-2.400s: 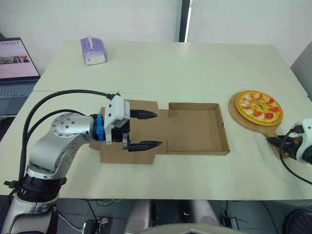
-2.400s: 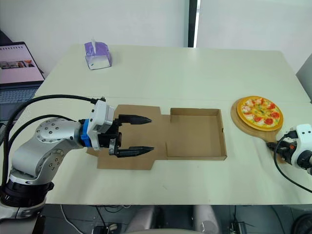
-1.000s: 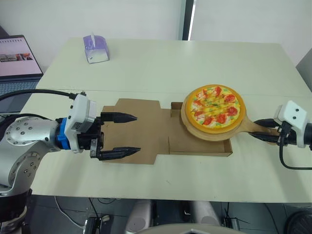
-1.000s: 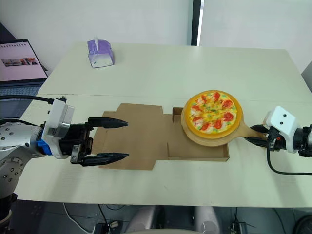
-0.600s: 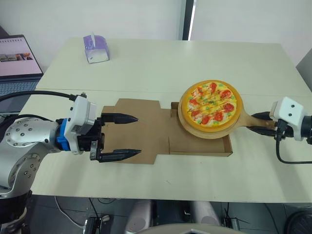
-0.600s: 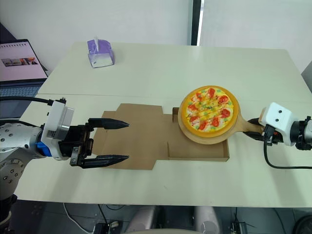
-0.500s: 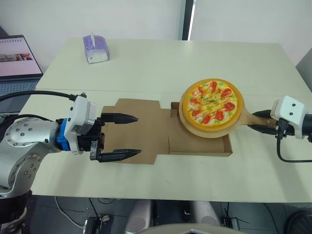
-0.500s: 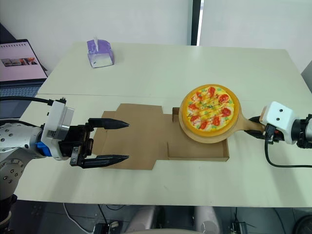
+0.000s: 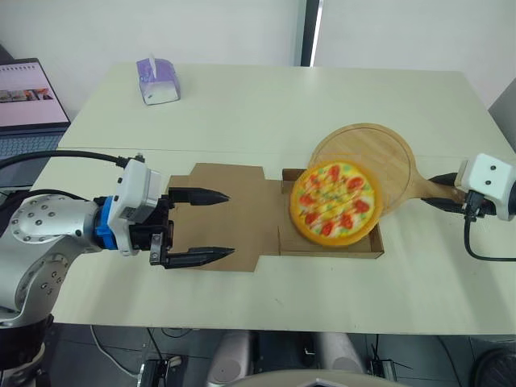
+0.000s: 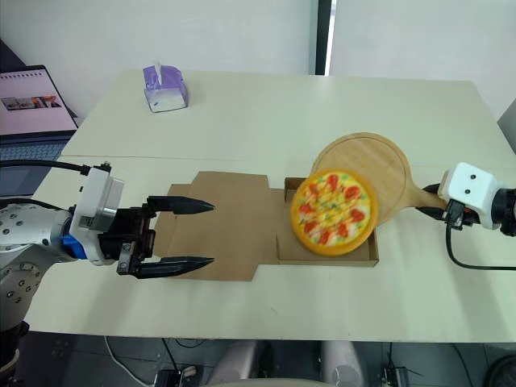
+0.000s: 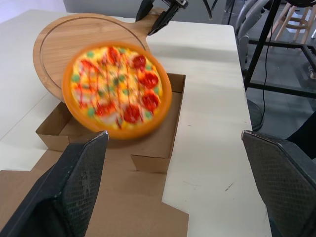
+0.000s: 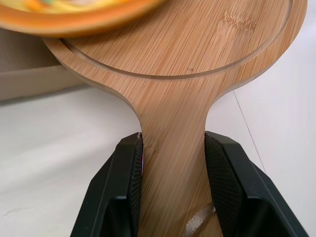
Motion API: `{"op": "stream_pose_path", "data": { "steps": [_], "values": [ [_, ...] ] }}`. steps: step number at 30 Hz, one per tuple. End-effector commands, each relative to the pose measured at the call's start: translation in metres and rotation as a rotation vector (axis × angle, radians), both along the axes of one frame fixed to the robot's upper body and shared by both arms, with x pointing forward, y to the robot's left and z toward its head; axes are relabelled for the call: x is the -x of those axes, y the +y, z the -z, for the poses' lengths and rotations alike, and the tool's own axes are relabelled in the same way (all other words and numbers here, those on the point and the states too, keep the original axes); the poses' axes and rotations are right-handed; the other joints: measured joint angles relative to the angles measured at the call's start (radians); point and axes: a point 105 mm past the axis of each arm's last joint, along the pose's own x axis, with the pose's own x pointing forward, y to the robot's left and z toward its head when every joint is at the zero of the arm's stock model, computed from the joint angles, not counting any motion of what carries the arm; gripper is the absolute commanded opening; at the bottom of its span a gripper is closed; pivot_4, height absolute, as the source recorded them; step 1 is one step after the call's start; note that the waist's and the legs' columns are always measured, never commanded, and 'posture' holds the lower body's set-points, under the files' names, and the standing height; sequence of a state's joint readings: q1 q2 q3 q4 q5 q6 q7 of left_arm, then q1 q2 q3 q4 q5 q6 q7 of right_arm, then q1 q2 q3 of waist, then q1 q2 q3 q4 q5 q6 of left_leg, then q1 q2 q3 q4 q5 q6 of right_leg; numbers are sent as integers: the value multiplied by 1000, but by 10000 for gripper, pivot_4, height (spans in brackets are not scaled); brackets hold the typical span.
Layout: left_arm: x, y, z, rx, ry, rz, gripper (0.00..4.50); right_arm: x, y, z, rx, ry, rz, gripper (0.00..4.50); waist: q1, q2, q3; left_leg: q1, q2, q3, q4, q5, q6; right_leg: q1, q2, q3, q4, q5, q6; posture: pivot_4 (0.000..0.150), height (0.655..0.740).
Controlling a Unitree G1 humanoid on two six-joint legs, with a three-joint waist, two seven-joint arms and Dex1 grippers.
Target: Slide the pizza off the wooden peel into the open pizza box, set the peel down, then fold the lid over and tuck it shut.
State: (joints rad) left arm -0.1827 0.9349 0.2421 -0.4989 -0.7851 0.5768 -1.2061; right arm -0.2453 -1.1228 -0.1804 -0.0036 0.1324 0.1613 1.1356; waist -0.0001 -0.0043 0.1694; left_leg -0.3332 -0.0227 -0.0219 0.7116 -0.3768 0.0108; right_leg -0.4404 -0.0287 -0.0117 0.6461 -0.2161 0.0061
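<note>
1. Right pincer (image 12: 173, 148): clenched on the handle of the wooden peel (image 9: 379, 157). I see one black finger pressed against each side of the handle in the right wrist view.

2. Peel: held off the counter (image 9: 322, 105), with its round blade over the far right corner of the box (image 9: 367, 246). The handle points toward the robot's right.

3. Pizza (image 9: 333, 201): about half off the peel. Roughly its far right half overlaps the blade. The rest lies over the open tray of the box, tilted down toward the robot's left. I cannot tell whether its low edge touches the tray floor.

4. Box: open on the counter. The lid (image 9: 234, 214) lies flat, spread out to the left of the tray.

5. Left pincer (image 9: 230, 224): released, fingers spread wide and empty. It hovers over the left part of the lid, with the fingertips pointing toward the tray, well apart from the pizza.

6. Other items: a purple tissue box (image 9: 157, 81) stands at the far left of the counter. A laptop (image 9: 28, 101) with a lit screen sits beyond the left edge.
</note>
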Motion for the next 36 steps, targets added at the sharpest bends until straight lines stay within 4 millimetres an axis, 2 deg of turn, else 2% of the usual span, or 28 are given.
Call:
{"op": "stream_pose_path", "data": {
  "steps": [1,6,11,16,20,23,28,33,36],
  "values": [
    [-2,-2,-5,5,-44,-1,45000,-7,-2,-34,14,-138,-5,15726,0,0,0,0,0,0,0,0,0,0,0,0,0,0,0,1500,7251],
    [-4,-3,-4,10,-48,-3,45000,-15,-12,-46,30,-197,24,15726,-1,0,0,0,0,0,0,0,0,0,0,0,0,0,0,1500,7251],
    [-6,-4,-5,13,-55,-3,45000,-25,-29,-71,6,-279,89,15726,-1,0,0,0,0,1,0,0,0,0,0,0,0,0,0,1500,7251],
    [-6,-7,-5,21,-58,12,45000,-24,-42,-75,-39,-290,138,15726,0,0,0,0,0,1,0,0,0,0,0,0,0,0,0,1500,7251],
    [-5,-14,-11,44,-77,41,45000,-17,-47,-66,-117,-264,179,15726,4,1,0,0,0,0,0,0,0,0,0,0,0,0,0,1500,7251],
    [1,-25,-18,78,-88,87,45000,-7,-52,-56,-204,-233,251,15726,6,0,0,0,0,0,0,0,0,0,-1,0,0,0,0,1500,7251],
    [11,-41,-18,83,-103,165,45000,4,-60,-40,-354,-214,410,15726,5,1,0,0,0,0,0,0,0,0,-1,0,1,0,0,1500,7251],
    [18,-57,-11,93,-100,241,45000,8,-71,-10,-481,-150,617,15725,4,1,0,1,0,1,1,0,0,1,0,1,2,0,0,1500,7251],
    [15,-62,-11,107,-118,238,45000,10,-71,7,-505,-102,697,15725,3,1,0,1,0,1,1,0,0,1,0,1,2,0,0,1500,7251]
  ]
}}
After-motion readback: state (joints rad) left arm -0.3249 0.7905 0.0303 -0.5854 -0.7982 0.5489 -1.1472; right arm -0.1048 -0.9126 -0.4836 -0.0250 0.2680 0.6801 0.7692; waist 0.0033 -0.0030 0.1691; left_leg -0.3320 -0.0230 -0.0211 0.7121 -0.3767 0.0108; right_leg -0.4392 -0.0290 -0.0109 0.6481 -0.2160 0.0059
